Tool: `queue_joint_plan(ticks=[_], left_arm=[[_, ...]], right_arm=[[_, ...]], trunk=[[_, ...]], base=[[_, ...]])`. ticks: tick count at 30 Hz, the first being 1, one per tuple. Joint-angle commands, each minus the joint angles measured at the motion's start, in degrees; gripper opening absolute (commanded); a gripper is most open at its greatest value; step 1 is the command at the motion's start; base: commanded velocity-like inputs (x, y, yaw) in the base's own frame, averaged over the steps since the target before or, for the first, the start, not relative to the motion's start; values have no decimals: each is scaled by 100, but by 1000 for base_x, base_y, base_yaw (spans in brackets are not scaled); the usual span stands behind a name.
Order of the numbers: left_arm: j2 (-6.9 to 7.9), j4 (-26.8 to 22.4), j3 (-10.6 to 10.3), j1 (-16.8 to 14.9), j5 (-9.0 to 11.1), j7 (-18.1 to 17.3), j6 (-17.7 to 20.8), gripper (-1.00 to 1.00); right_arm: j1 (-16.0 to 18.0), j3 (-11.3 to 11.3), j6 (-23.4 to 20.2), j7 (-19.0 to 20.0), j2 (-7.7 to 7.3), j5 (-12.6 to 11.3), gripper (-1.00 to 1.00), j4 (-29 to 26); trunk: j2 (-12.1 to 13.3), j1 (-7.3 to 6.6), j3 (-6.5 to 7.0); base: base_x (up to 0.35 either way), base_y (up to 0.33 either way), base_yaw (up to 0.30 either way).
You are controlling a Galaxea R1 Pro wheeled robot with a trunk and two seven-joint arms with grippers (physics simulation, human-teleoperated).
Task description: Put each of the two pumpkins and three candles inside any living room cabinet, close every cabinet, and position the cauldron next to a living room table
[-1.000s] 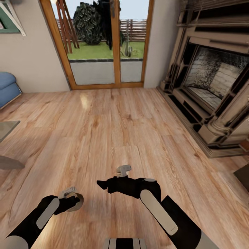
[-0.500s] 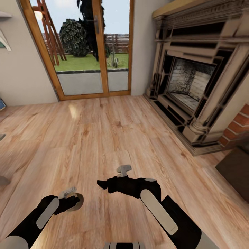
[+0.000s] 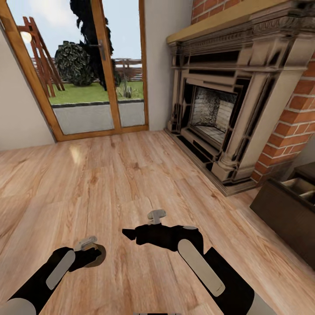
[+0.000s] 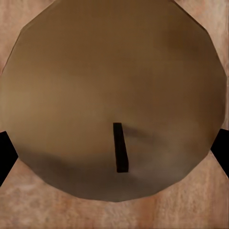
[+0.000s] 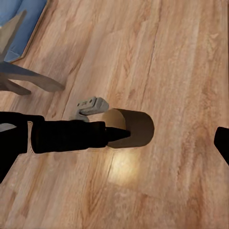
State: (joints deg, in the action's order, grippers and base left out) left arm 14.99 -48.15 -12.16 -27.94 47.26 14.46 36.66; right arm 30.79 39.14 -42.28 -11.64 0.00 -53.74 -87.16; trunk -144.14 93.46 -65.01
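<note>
A wide plank floor point(image 3: 109, 183) runs to glass doors point(image 3: 83, 74), with an ornate stone fireplace point(image 3: 218, 109) against a brick wall point(image 3: 297, 113) and the dark-brown cabinet point(image 3: 286, 214) low at the right edge, its top drawer pulled out and pale inside. The right gripper point(image 3: 127, 233) hangs over the floor with its fingers spread and nothing between them. The left gripper point(image 3: 94, 254) clasps a tan candle point(image 3: 99, 256), whose round end with a dark wick faces the left wrist camera.
</note>
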Motion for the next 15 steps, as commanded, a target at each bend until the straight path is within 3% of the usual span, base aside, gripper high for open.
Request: queue_joint_plan(ticks=[1, 7, 15], left_arm=[[6, -11, -23, -1, 55, 57, 7, -100], [4, -11, -23, -1, 55, 57, 7, -100], [3, -14, -25, -1, 60, 57, 7, -100]], right_arm=[[6, 6, -4, -57, 0, -101, 100, -1], [6, 6, -8, -57, 0, -147, 100, -3], [6, -3, -9, -57, 0, -155, 100, -3]], trunk=[[-1, -3, 18], [7, -19, 153], [16, -34, 286]], base=[[0, 0, -130], [0, 0, -87], [0, 0, -267]])
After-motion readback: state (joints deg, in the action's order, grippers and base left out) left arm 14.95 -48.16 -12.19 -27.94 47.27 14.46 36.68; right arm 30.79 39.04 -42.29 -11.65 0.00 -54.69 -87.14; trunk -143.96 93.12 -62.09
